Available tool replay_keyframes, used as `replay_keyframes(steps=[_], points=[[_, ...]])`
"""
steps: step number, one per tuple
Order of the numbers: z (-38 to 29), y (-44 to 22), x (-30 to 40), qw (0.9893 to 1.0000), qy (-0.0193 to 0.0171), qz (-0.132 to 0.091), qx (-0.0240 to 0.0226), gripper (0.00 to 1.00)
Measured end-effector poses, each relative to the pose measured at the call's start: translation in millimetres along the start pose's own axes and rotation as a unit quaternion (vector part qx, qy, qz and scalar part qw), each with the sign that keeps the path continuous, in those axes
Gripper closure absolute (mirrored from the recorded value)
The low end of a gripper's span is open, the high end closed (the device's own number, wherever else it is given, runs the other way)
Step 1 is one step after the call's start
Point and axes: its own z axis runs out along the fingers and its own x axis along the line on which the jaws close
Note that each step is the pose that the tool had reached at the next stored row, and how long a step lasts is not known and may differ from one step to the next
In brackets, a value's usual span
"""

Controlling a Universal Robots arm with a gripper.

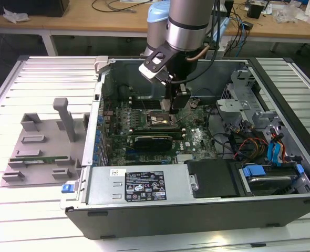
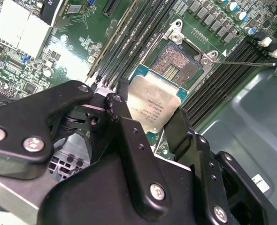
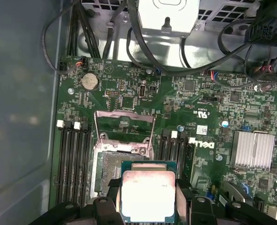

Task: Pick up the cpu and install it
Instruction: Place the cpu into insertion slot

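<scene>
The cpu (image 2: 153,104), a flat square chip with a silvery top plate, sits between my gripper's (image 2: 150,117) black fingers (image 2: 119,108), which are shut on two opposite edges. It hangs just above the open socket (image 2: 176,63) on the green motherboard, partly overlapping the socket's near edge. In the first wrist view the cpu (image 3: 148,194) is beside the bare socket (image 3: 111,165), whose metal load frame (image 3: 124,127) is raised. In the exterior view the gripper (image 1: 172,107) reaches down into the open computer case (image 1: 197,210), over the socket (image 1: 160,122).
Memory slots (image 3: 73,159) flank the socket on both sides. A silver heatsink (image 3: 253,149) and cable bundles (image 3: 105,33) lie near it. The socket lever (image 2: 244,62) sticks out sideways. A grey fixture (image 1: 39,142) lies at the exterior view's left, outside the case.
</scene>
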Motion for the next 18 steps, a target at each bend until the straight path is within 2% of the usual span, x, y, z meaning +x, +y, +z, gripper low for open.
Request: replay_keyframes(steps=[18], points=[[10.0,0.4,0.9,1.0000,0.0000,0.000,0.0000,0.45]])
